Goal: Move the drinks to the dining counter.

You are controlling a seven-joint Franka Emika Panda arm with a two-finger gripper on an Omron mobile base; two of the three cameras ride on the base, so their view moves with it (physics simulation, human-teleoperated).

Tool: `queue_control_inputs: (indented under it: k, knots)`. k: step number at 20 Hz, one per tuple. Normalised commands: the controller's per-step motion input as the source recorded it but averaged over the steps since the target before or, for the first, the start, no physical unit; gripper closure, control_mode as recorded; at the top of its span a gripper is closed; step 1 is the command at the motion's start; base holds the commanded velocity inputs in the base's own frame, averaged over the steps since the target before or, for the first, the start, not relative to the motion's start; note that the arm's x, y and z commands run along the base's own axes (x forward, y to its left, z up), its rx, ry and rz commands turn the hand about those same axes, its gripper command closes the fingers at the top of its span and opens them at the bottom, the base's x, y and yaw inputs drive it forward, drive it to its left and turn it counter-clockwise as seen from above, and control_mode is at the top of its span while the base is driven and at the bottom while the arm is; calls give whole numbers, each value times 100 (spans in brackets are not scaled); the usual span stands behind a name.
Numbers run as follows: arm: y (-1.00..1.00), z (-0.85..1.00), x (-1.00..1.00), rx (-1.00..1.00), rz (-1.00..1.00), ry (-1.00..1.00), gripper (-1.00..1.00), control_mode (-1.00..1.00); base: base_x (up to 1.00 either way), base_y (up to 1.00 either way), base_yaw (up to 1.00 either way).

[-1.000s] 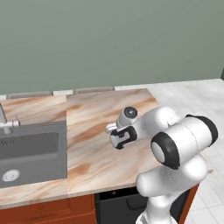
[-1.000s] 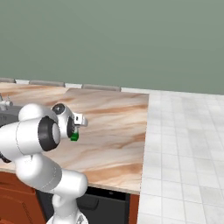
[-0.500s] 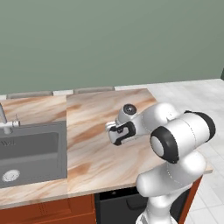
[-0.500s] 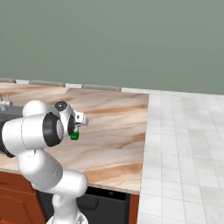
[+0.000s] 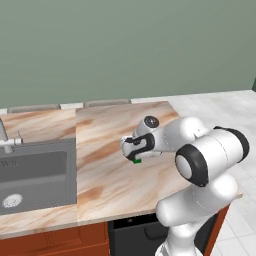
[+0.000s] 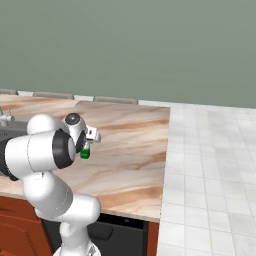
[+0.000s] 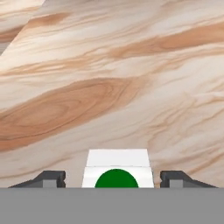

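One of the drinks, a white carton (image 7: pixel 117 168) with a green cap, stands upright on the marble dining counter (image 7: pixel 109 87). My gripper (image 7: pixel 113 178) is straddling it. Its dark fingertips (image 7: pixel 50 178) stand apart from the carton's sides, with a gap on each side, so the gripper is open. In the left base view the gripper (image 5: pixel 134 150) is low over the middle of the counter (image 5: pixel 110 185), and the carton's green base (image 5: pixel 136 160) peeks out beneath it. In the right base view the green base (image 6: pixel 85 153) shows under the hand (image 6: pixel 84 146).
The inset grey sink (image 5: pixel 35 172) with its faucet (image 5: pixel 5 137) lies to the left of the carton. The counter's right edge meets a white tiled floor (image 6: pixel 210 165). A grey-green wall backs the counter. My own arm crowds the counter's front right part.
The jaws have parted and let go of the carton, which now stands on the counter. The hand has barely moved.
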Motion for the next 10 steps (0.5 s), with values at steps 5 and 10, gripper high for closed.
queue_control_inputs:
  k: [5,10]
  knots:
    - [-1,0,-18,9,-1,-3,-100,-100,0,0,0]
    - [-1,5,-15,5,-1,-8,-100,-100,0,0,0]
